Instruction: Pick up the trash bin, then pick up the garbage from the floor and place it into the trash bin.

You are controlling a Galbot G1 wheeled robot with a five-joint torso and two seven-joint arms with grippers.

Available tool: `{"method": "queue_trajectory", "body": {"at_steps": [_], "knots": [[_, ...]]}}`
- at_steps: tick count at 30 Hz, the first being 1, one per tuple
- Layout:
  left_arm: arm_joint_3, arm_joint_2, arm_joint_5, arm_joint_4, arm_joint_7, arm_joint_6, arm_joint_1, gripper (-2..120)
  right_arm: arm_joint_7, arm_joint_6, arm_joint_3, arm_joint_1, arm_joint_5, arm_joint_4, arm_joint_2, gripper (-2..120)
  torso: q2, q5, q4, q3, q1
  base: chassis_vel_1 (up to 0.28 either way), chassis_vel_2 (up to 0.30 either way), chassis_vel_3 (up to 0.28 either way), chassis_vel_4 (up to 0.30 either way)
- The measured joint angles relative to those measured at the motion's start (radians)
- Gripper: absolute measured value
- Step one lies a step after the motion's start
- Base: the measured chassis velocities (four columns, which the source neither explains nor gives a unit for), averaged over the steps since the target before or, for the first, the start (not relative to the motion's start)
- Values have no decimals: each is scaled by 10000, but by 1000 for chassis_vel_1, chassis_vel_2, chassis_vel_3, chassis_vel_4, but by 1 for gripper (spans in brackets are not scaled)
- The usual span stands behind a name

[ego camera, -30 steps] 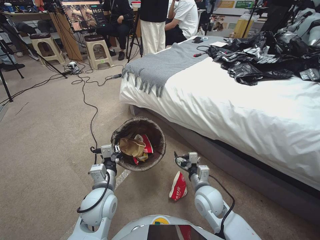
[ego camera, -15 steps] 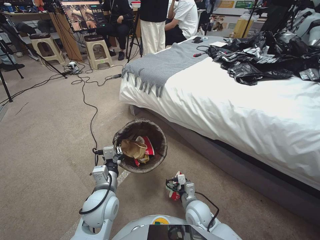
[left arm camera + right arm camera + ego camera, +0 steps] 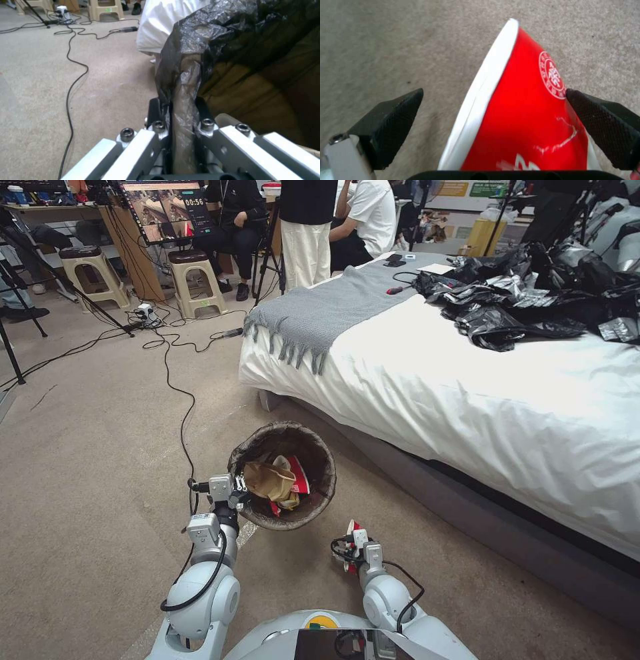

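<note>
Your left gripper (image 3: 176, 117) pinches 1 bin (image 3: 320, 447) by its rim; right gripper (image 3: 493, 125), spread wide, straddles 1 red wrapper (image 3: 526, 117) beside bin.

right end effector (image 3: 493, 125) open, fingers straddling a red-and-white wrapper (image 3: 526, 120) over beige carpet (image 3: 386, 45).
</note>
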Motion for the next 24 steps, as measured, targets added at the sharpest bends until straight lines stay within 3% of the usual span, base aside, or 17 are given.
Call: {"method": "queue_trajectory", "body": {"at_steps": [4, 6, 8, 12, 17, 24], "knots": [[6, 0, 19, 16, 0, -13, 28, 2, -14, 200, 55, 113, -104, -384, 69, 97, 0, 0, 2, 0, 0, 0, 0, 0, 0], [3, 0, 22, 46, 0, -20, 10, 2, -29, 302, 99, 115, -143, -453, 63, 86, 0, 2, 1, 0, 0, 0, 0, 0, 0], [3, 0, 22, 59, 0, -21, -1, 2, -29, 318, 110, 112, -149, -453, 55, 84, 0, 4, 0, 0, 0, 0, 0, 0, 0], [44, -28, 22, 145, -3, -22, -97, 2, 8, 358, 197, 50, -167, -361, -23, 61, 0, 8, -3, 1, 0, 0, 0, 0, 0], [53, -34, 17, 177, -5, -23, -129, 2, -5, 441, 219, 34, -229, -352, -43, 48, 0, 8, -3, 1, 0, 0, 0, 0, 0], [49, -18, -4, 189, -6, -19, -172, 2, -56, 587, 276, 5, -458, -320, -47, 20, 0, 9, -2, 1, 0, 0, 0, 0, 0]]}}
